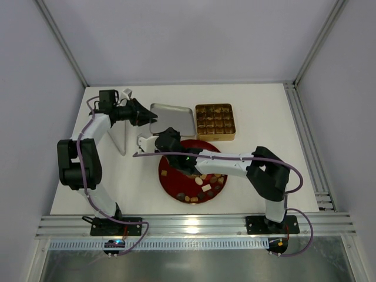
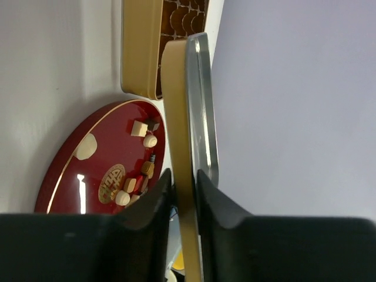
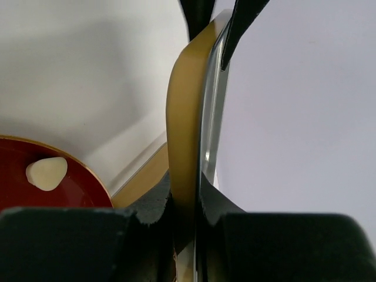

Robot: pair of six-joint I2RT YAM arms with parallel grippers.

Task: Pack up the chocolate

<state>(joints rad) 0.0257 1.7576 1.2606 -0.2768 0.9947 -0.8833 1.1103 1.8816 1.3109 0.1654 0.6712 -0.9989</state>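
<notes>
Left gripper (image 1: 151,116) and right gripper (image 1: 158,140) each pinch the flat, gold-rimmed metal lid's (image 1: 173,117) edge, jaws nearly closed. The left had best let go now, leaving it to the right.

Arms: two, a left arm (image 1: 79,161) and a right arm (image 1: 235,161).
Hands: two, a left hand (image 1: 151,117) and a right hand (image 1: 169,134).
Bench (image 1: 264,111): one.
Plate (image 1: 202,147): one, round and red.
Tin (image 1: 215,138): one, square and gold.
Compartments (image 1: 215,115): sixteen, in four rows of four; how many are filled is too small to tell.
Lid (image 1: 170,119): one.
Chocolate (image 1: 205,183) on the plate: roughly a dozen loose pieces in the top view; the right arm covers part of the plate, so the exact count is unclear.
Cream-white pieces: at least four in the left wrist view.
</notes>
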